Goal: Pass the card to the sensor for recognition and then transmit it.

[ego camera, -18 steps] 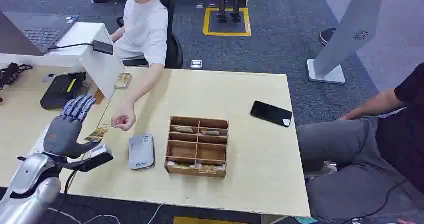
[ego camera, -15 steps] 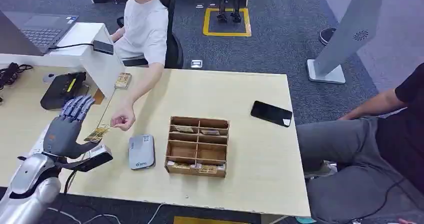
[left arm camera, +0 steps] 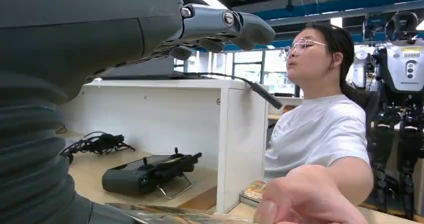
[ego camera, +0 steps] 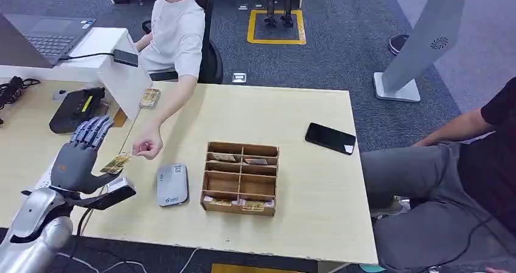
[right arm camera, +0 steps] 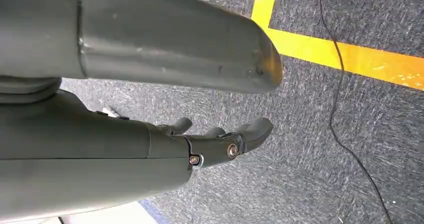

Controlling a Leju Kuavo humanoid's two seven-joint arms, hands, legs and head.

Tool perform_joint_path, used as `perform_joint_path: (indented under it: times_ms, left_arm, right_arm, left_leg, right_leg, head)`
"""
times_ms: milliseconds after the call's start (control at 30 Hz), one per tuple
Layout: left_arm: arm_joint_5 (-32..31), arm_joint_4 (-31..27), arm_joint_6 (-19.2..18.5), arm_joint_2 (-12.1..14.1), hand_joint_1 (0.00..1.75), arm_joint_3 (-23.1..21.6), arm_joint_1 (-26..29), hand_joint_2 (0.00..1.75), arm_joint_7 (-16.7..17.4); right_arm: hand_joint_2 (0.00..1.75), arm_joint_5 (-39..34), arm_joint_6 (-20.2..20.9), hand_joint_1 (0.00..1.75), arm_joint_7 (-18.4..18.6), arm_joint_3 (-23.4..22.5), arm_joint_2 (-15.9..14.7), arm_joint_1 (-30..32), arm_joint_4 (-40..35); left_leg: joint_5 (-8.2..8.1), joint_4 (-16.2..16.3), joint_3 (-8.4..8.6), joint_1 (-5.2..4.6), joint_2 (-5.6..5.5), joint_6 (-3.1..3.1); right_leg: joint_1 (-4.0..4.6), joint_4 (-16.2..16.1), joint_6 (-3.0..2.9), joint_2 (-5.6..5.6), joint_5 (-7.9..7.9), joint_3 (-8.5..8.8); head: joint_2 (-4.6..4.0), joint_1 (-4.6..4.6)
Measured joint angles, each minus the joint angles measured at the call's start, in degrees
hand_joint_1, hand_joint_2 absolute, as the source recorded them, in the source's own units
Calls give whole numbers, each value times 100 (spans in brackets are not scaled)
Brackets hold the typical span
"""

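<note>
My left hand (ego camera: 76, 160) hovers over the table's left end with its fingers (left arm camera: 225, 27) stretched out and apart. A brownish card (ego camera: 117, 163) lies at the tip of my thumb, and a seated person's hand (ego camera: 148, 146) pinches its other end. Close up, the card (left arm camera: 170, 215) rests on my thumb with the person's fingers (left arm camera: 305, 199) on it, while my own fingers stay well above it. The grey card sensor (ego camera: 172, 184) lies flat to the right of the card. My right hand (right arm camera: 215, 144) hangs over the carpet and holds nothing.
A wooden compartment box (ego camera: 240, 177) with cards stands right of the sensor. A black camera with a cable (ego camera: 112, 195) is mounted on my left wrist. A black controller (ego camera: 77, 109), a white partition (ego camera: 125, 78), a card stack (ego camera: 149, 97) and a phone (ego camera: 330, 138) are also on the table.
My left hand, the card and the person's hand have all stayed practically in place. Nothing else has moved either.
</note>
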Motion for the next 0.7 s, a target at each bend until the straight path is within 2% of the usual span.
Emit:
perform_joint_path:
  times_ms: [367, 467, 700]
  left_arm:
    - [13, 0, 59, 0, 0, 2, 1, 175, -13]
    - [99, 0, 214, -35, 0, 42, 6, 175, -79]
    - [267, 0, 258, -46, 0, 153, 59, 175, -219]
  right_arm:
    - [0, -2, 0, 0, -20, 2, 0, 0, 0]
    - [0, -2, 2, 0, -35, 4, -2, 0, 0]
    - [0, 0, 0, 0, -42, 13, -2, 0, 2]
  left_leg:
    - [0, 0, 0, 0, 0, 0]
    - [0, 0, -1, 0, 0, 0]
    - [0, 0, -2, 0, 0, 0]
  right_leg:
    - [0, 0, 0, 0, 0, 1]
    - [0, 0, 0, 0, 0, 4]
    - [0, 0, 0, 0, 0, 6]
  head:
    - [-2, 0]
    - [0, 0]
    - [0, -2]
